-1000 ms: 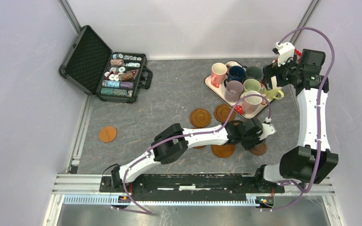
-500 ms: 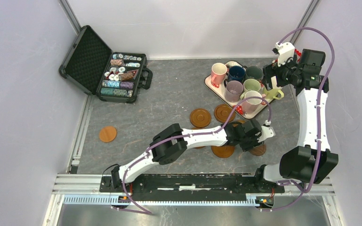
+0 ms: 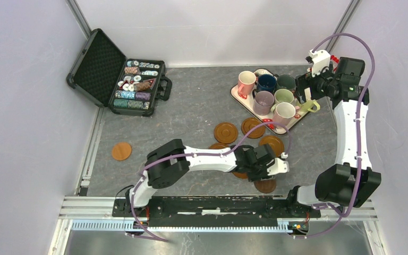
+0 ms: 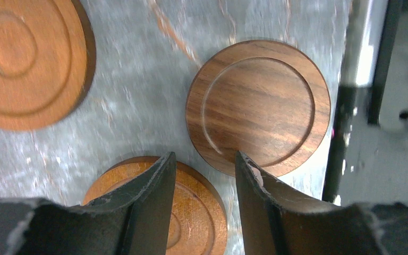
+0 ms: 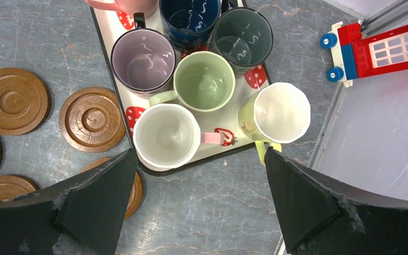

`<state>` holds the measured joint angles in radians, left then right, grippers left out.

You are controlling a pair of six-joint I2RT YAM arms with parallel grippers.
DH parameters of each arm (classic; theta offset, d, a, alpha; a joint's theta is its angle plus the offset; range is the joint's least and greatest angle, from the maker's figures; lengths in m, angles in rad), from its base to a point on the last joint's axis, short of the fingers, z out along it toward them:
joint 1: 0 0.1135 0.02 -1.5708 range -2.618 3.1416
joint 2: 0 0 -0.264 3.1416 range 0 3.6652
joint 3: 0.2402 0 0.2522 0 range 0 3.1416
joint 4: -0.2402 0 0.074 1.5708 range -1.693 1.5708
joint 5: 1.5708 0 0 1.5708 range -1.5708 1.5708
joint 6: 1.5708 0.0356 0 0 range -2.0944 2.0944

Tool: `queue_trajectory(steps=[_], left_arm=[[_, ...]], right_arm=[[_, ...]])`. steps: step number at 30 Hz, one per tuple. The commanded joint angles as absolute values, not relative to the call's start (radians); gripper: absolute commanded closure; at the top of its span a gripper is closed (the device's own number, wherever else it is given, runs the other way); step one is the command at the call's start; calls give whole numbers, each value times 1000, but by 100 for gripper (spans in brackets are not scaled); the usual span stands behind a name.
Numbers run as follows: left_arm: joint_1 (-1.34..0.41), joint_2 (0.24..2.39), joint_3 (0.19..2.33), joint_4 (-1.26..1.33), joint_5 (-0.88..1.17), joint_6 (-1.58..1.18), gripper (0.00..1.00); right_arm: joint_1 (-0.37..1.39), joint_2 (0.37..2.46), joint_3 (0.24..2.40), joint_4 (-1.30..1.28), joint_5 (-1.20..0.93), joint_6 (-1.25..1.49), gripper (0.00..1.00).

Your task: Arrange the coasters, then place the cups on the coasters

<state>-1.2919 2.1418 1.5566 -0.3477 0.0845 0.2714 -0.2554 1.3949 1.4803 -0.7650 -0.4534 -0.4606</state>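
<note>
1. Left gripper point(image 4: 204, 159) part open, empty, above coasters point(image 4: 257, 106) lying off the near side of the tray point(image 5: 109, 26)
2. Right gripper point(image 5: 199, 153) wide open, empty, above the tray
3. Cups point(image 5: 204, 82) stand crowded at the tray

Open black case point(image 3: 96, 62) of poker chips point(image 3: 136, 85) sits far left on the grey surface point(image 3: 191, 106), strawberry-print tray point(image 5: 105, 22) over right, red-and-blue toy point(image 5: 383, 49) near it.

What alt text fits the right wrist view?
Open end effector hovers above a strawberry-print tray crowded with mugs; a yellow-green mug sits at its right edge. Brown coasters lie on the table to the left.
</note>
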Motion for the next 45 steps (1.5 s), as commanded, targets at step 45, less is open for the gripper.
queue_trajectory(steps=[45], left_arm=[[-229, 1611, 855, -755, -100, 954, 46]], right_arm=[[-200, 1444, 1314, -601, -614, -421, 2]])
